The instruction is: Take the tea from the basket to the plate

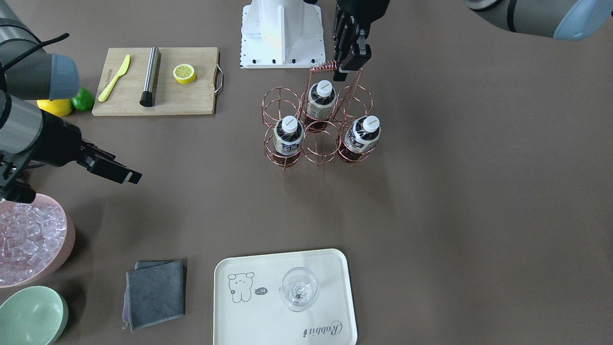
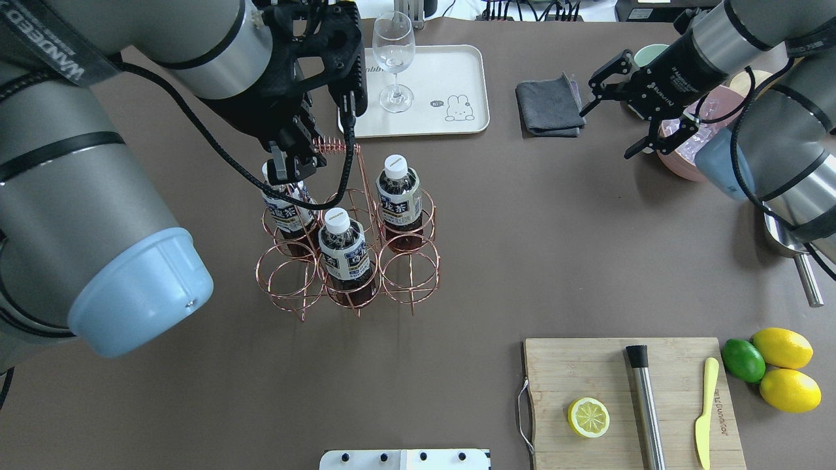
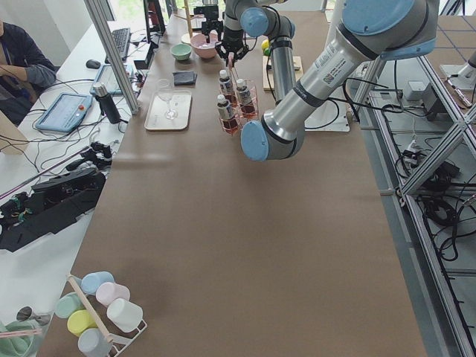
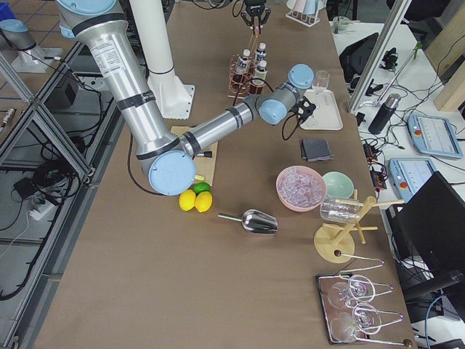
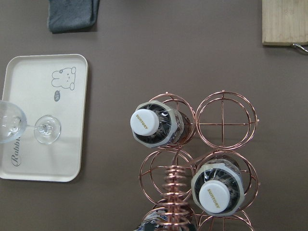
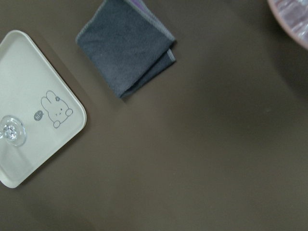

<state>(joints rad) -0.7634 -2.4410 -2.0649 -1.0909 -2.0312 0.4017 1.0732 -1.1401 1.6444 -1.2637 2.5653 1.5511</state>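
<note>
Brown table point(image 1: 431, 191), three teas point(image 1: 288, 136) in one basket point(image 5: 175, 190), right gripper point(image 2: 610, 121) spread, left gripper point(image 2: 290, 171) unclear.

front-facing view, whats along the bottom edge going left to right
green bowl → cloth → tray, with a glass standing on it
</note>
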